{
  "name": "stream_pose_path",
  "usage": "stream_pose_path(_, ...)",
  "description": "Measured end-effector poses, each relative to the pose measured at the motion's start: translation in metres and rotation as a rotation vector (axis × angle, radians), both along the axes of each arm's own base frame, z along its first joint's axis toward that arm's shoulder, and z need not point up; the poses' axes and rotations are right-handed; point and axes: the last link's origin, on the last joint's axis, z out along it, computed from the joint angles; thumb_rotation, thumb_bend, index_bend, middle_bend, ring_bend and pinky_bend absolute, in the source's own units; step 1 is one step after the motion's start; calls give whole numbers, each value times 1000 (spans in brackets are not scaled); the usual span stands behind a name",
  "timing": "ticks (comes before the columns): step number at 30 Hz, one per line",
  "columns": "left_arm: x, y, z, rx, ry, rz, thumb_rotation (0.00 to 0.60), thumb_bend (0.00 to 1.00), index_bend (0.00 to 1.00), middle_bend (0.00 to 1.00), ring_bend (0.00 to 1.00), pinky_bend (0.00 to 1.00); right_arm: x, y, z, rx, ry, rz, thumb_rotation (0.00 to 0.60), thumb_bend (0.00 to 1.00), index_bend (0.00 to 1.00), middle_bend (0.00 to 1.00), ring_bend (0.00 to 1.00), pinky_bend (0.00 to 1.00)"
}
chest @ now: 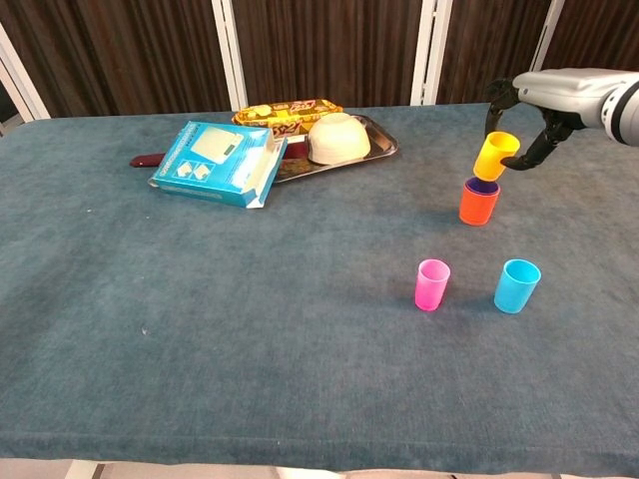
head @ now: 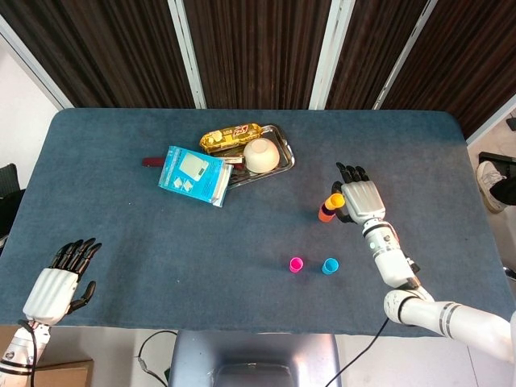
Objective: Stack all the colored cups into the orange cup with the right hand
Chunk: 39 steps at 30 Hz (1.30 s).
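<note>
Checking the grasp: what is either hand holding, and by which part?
The right hand holds the yellow cup by its upper side wall, near the rim. The left hand holds nothing.
</note>
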Motion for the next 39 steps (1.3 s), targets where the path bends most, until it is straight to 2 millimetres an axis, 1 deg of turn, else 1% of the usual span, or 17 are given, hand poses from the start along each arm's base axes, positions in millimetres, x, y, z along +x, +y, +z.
stream_pose_path(5,0,0,0,1,-1,-1,600,472,0,41,52,115,0,2,-8,19,8,9,600,468,579,33,0,0)
stream_pose_path(7,0,0,1,2,-2,-1,600,472,0,41,52,115,0,2,-9,21,10,7,600,468,558,34,0,0)
stream_pose_path(9,0,0,1,2,-2,0,600,472,0,41,52,115,-1,2,-10,25,15,2,600,468,500,36,0,0)
stream_pose_path(11,0,0,1,2,-2,0,600,471,0,41,52,115,-1,2,-10,31,17,-1,600,468,404,30,0,0)
stream_pose_path(14,0,0,1,3,-3,-1,600,471,0,41,52,116,-1,3,-10,33,17,-1,600,468,297,11,0,0)
stream_pose_path(17,0,0,1,3,-4,0,600,471,0,41,52,116,-1,5,-9,33,14,5,600,467,244,2,0,0)
stream_pose_path(21,0,0,1,3,-4,-1,600,472,0,42,52,116,2,14,-5,39,0,34,600,468,232,0,0,0)
stream_pose_path(24,0,0,2,7,-5,-1,600,471,0,41,52,115,6,31,-1,67,-25,77,600,468,229,0,0,0)
stream_pose_path(27,0,-1,3,8,-5,-1,600,471,0,41,52,116,9,54,4,107,-45,132,600,466,220,0,0,0)
stream_pose_path(30,0,-1,2,6,-5,-1,600,472,0,41,52,115,7,76,9,152,-53,167,600,458,188,0,0,0)
stream_pose_path(33,2,-2,0,-3,-3,-10,600,472,0,41,52,115,-1,104,11,220,-17,205,600,457,207,0,0,0)
stream_pose_path(35,2,-2,-1,-5,-5,-12,600,472,0,41,52,116,-11,123,10,267,17,222,600,457,228,0,0,0)
stream_pose_path(37,2,-2,-1,-5,-7,-12,600,472,0,41,52,115,-19,133,7,298,36,223,600,457,244,0,0,0)
stream_pose_path(39,2,-1,-1,-5,-9,-12,600,472,0,41,52,115,-25,135,3,314,45,208,600,457,265,0,0,0)
